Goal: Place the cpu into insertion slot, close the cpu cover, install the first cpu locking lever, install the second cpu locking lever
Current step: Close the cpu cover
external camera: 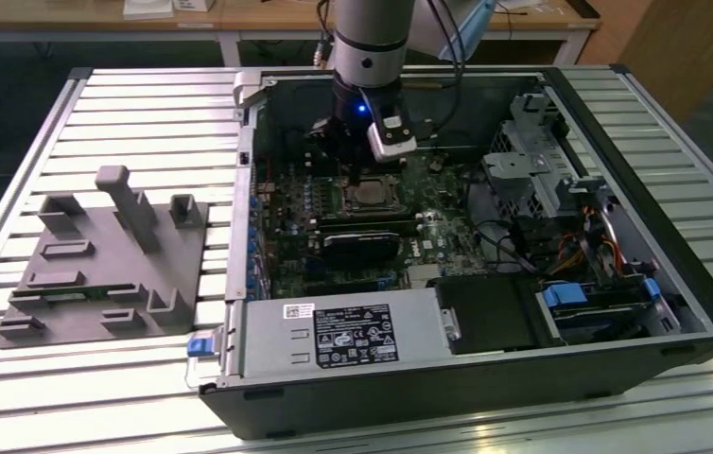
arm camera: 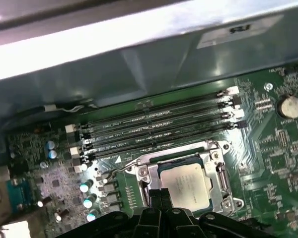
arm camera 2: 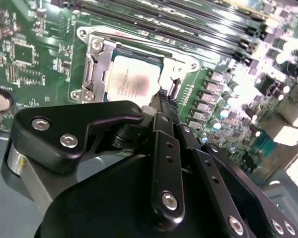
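Note:
The cpu (arm camera: 186,183) (arm camera 2: 131,79), pale and silvery, lies flat in the insertion slot (external camera: 370,196) on the green board. The cpu cover (arm camera: 216,173) (arm camera 2: 97,69) is down around it as a silvery frame. A thin wire locking lever (arm camera: 118,169) runs along one side of the socket. My gripper (arm camera: 159,195) (arm camera 2: 161,96) (external camera: 353,178) hangs over the socket's edge beside the cpu. Its two black fingers are pressed together, shut, with nothing visible between them.
Long black memory slots (arm camera: 154,126) run beside the socket. A black card (external camera: 363,238), the power supply (external camera: 344,336) and the drive cage with cables (external camera: 571,236) crowd the case. A grey fixture (external camera: 104,265) sits on the table at the exterior view's left.

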